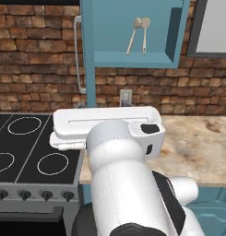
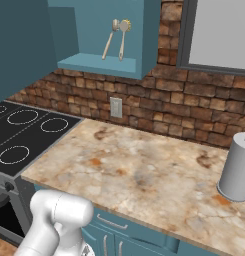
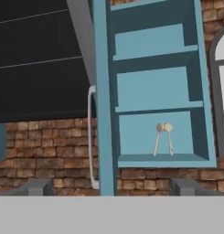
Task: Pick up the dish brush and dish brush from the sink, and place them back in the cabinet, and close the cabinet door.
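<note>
Both dish brushes (image 1: pixel 139 35) stand leaning on the lowest shelf of the open cabinet (image 1: pixel 101 41). The cabinet door (image 3: pixel 100 98) stands edge-on at its left. Jaws wide apart, holding nothing. Recommended: push the door's far face rightward, clear of the handle (image 3: pixel 91 137).

Left base view: sits behind and left of the white jointed arm (image 1: pixel 128 184), close over it, looking forward and down at the black stovetop with white rings (image 1: pixel 26 152) and the speckled beige stone counter (image 1: pixel 197 147).
Right base view: rides behind and right, facing forward and left, down across that same counter toward the red-brown brick wall (image 2: pixel 164 115).
Hand view: looks up and straight at the tall teal-blue open wall cabinet (image 3: pixel 154 91), from a little way off, edge-on to its teal-blue door with the silver bar handle (image 3: pixel 100 114).
Shared: all three catch the cabinet's bottom shelf and its two pale wooden-handled dish brushes (image 1: pixel 139 34).
</note>
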